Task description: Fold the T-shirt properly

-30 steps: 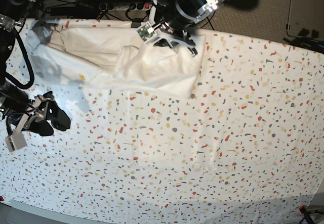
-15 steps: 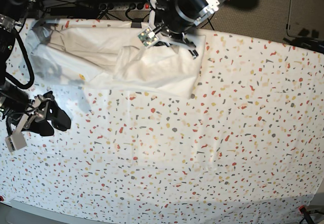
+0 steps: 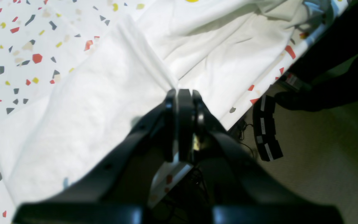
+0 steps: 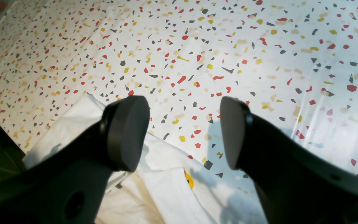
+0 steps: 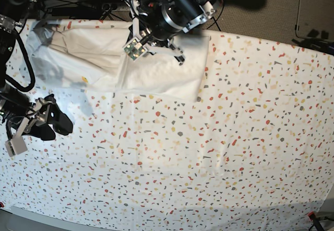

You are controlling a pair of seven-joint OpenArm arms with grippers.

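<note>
Left gripper [image 5: 152, 44] has shifted left and slightly down in the base view since a second ago, and the raised fold of cloth that stood under it then now lies flatter. Its jaws were partly apart then; now they're pressed together. Left wrist view: fingertips [image 3: 180, 96] sit tight against each other at a ridge of the T-shirt [image 5: 120, 59], right at the far table edge. Can't tell if any fabric is actually caught between them, since the tips hide the contact point.

T-shirt is bunched across the top left of the base frame, on the speckled table cover [image 5: 219, 153], with one layer folded over toward the middle. Small yellow print mark shows near its lower edge.

Right gripper [image 5: 52, 121] unchanged at the left edge of the base view, hanging over the cover, just below the shirt's lower left corner. Right wrist view: jaws spread wide, pads [image 4: 129, 132] with nothing between them, shirt edge [image 4: 166, 193] visible beneath at bottom of frame.
</note>
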